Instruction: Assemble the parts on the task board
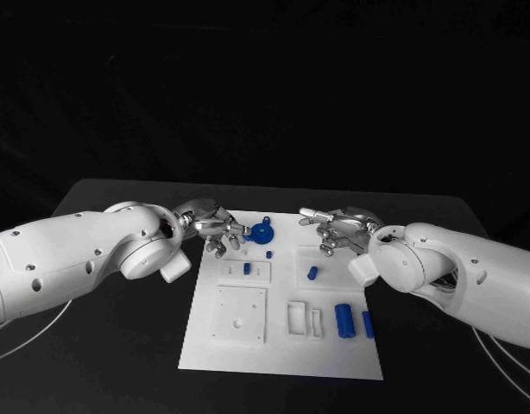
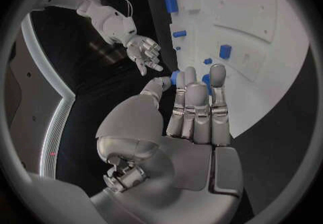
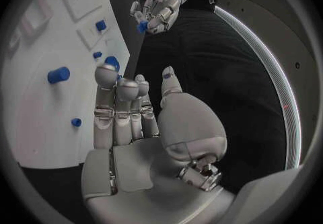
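Both hands sit over the far edge of the task board [image 1: 203, 341], a flat white matte plate lying lengthwise on the black table [image 1: 104, 194].

The left hand [image 1: 213, 229] is at the board's far left corner. In the right wrist view a small blue part shows among its fingers, and the left wrist view shows blue at its fingertips [image 2: 195, 81]. I judge that it pinches a small blue piece, though the grip itself is too small to confirm. Just beside it, near the far edge, stands a round blue gear-like part [image 1: 262, 232] with a raised hub.

The right hand [image 1: 336, 229] hangs over the far right corner, fingers apart and lightly curled, holding nothing.

Step in hand, as judged: seating a small part near the gear at the far end. The next move calls for a fine, vertical alignment of the piece over its hole, with the right hand kept apart.

Other parts:
- A small blue peg [image 1: 270, 254] stands just nearer than the gear.
- A short blue pin [image 1: 248, 269] sits in a recessed square.
- A second pin [image 1: 313, 274] stands toward the right edge.
- Two smooth blue cylinders, one thick [image 1: 343, 321] and one thin [image 1: 369, 324], lie near the near right corner.
- Beside them are rectangular slots [image 1: 298, 317].
- A raised square plate [image 1: 240, 314] with corner holes lies toward the left edge.

All parts look like hard, smooth plastic.
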You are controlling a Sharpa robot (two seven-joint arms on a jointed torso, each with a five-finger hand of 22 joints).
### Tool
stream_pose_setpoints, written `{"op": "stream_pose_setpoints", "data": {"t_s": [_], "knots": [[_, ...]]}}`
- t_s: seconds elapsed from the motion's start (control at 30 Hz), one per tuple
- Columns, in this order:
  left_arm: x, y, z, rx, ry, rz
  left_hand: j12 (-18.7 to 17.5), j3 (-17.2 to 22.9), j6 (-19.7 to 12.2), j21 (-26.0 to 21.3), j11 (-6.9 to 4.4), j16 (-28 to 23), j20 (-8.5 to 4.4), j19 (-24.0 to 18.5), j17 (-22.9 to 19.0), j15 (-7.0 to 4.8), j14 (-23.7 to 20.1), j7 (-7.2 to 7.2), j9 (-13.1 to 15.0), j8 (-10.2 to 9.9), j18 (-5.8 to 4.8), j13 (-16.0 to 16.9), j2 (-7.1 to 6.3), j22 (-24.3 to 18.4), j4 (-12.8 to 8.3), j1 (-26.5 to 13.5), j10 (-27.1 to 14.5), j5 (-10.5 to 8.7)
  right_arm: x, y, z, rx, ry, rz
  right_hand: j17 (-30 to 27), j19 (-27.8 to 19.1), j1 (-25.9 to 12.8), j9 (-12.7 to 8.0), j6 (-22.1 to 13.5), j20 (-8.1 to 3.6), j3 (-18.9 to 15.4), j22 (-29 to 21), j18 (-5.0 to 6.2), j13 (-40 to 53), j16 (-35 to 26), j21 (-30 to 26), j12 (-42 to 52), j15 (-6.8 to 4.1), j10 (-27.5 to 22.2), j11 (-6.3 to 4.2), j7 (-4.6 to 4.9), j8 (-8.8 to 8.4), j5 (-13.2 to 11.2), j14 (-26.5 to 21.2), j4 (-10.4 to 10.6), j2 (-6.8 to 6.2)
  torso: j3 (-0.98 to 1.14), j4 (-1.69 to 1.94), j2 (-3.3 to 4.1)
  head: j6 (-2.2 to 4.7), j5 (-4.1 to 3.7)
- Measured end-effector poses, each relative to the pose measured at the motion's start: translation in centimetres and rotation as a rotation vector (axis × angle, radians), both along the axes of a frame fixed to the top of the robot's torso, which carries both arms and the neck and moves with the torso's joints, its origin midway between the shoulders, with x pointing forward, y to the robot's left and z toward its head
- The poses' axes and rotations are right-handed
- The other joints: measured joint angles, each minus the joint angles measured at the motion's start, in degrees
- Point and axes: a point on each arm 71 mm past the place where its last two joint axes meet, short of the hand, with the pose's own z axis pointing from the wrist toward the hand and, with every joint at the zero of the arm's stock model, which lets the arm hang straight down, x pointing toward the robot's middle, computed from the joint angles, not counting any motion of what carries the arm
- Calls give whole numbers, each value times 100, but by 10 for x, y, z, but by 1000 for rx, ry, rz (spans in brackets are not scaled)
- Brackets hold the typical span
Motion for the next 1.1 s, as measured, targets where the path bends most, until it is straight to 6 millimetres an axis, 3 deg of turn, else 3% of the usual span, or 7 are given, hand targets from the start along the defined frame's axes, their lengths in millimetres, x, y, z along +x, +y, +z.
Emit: {"op": "stream_pose_setpoints", "data": {"t_s": [0.2,0.43,0.77,1.1], "knots": [[10,4,15,162,16,22,-44,3,78,44,-23,-23,-28,28,23,-13,49,-20,9,-58,0,11,-23,4,-3,-37,62,68,12,-19,11,-17,-45,-59,0,0,0,0,0,0,0,0,0,-5,0,0,2,0,0,0,0,0,27,0,0,0,16,0,-22,-40,50],[16,1,18,364,80,7,-44,3,89,88,-26,-23,-28,28,47,-3,60,-30,48,-81,0,36,-38,4,-3,-52,79,101,22,-35,18,-40,-84,-108,0,0,23,-1,0,0,17,0,0,-18,1,0,5,0,0,0,0,0,27,0,-17,24,27,-7,-37,-75,130],[17,-1,8,561,145,-25,-44,62,109,133,-45,-23,-27,28,75,8,72,-48,136,-97,0,87,-68,3,-29,-83,98,100,25,-39,20,-58,-110,-124,1,0,23,-1,0,0,16,0,-1,-21,1,0,26,0,0,0,0,0,27,0,-49,23,27,0,-29,-84,207],[17,-7,6,641,95,-28,-44,98,183,133,-92,-45,-27,28,75,-13,131,-103,170,-113,0,102,-89,3,-66,-133,173,96,27,-37,22,-67,-131,-121,1,0,23,-1,0,0,15,0,-1,-28,1,1,49,0,1,0,0,0,90,0,-81,24,13,5,-25,-125,242]]}}
